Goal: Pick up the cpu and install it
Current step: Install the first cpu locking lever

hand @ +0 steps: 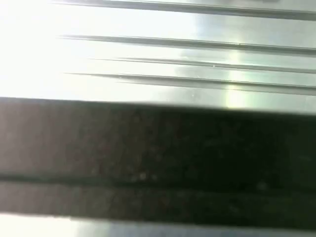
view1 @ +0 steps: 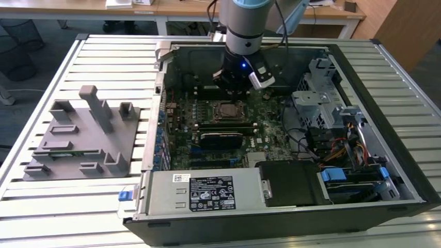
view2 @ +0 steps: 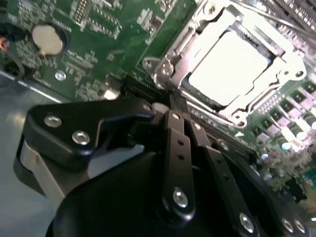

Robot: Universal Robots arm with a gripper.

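Observation:
The cpu [view1: 226,110] lies flat in the motherboard socket inside the open computer case [view1: 386,67], silver top up. In the second wrist view the cpu [view2: 229,69] sits inside the socket's metal frame, which lies down around it. My gripper [view1: 234,92] hangs over the board just behind the socket in the exterior view. In the second wrist view its two black fingers [view2: 177,143] run side by side, and the gripper [view2: 180,111] ends at the socket's corner, shut, with nothing between the fingers.
A black block [view1: 222,138] sits on the board in front of the socket. The power supply [view1: 206,191] fills the case's front and cables and a drive cage [view1: 331,113] its right. A grey fixture [view1: 79,137] stands on the slatted table [view1: 110,57] at the exterior view's left.

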